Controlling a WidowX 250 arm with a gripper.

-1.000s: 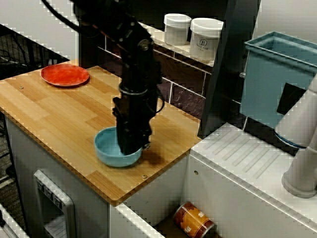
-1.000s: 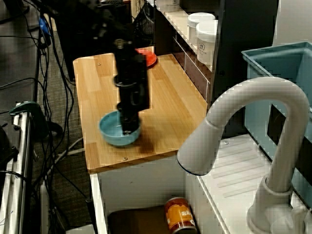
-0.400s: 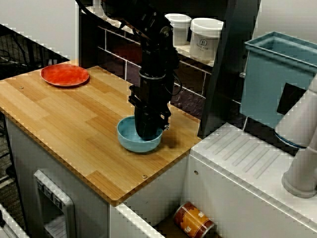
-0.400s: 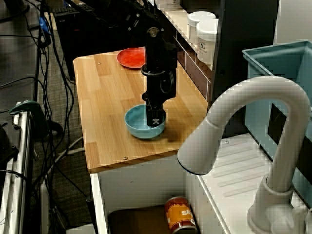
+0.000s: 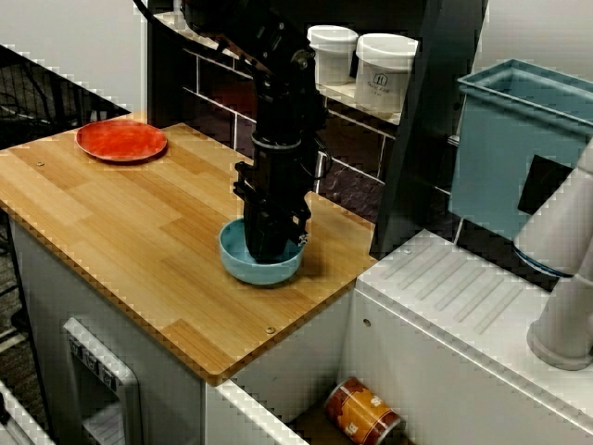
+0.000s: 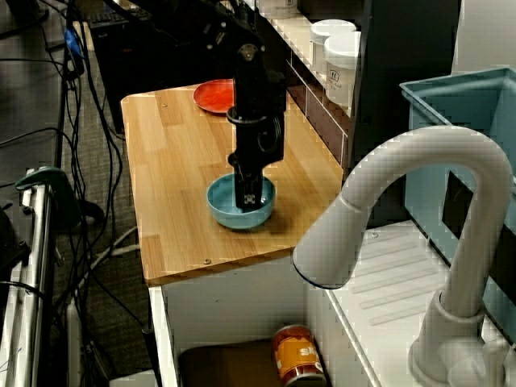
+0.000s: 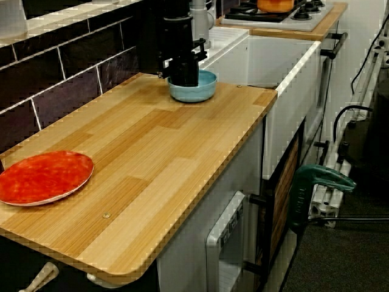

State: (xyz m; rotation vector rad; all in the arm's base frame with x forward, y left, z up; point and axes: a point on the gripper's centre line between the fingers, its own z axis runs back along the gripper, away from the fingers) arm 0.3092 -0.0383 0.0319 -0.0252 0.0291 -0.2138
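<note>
The end effector (image 5: 271, 250) hangs straight down from the dark arm and dips into a light blue bowl (image 5: 241, 261), its tip below the rim on the side of the bowl nearer the tiled wall. In the view past the tap the end effector (image 6: 248, 200) seems to touch the inside of the bowl (image 6: 222, 208), but the fingers are dark and crowded together, so I cannot tell whether they are spread apart or clamped on the rim. The bowl stands upright on the wooden desk (image 5: 120, 222), near the end that meets the white sink and closer to the wall than to the front edge. In the view along the desk the bowl (image 7: 205, 85) sits at the far end with the end effector (image 7: 182, 78) in it, well apart from a red plate (image 7: 42, 176) lying flat at the near end. Two white jars (image 5: 385, 72) stand on the shelf behind the arm. A tin (image 5: 363, 410) lies on its side down in the sink, and a blue bin (image 5: 519, 139) stands beyond the draining board
</note>
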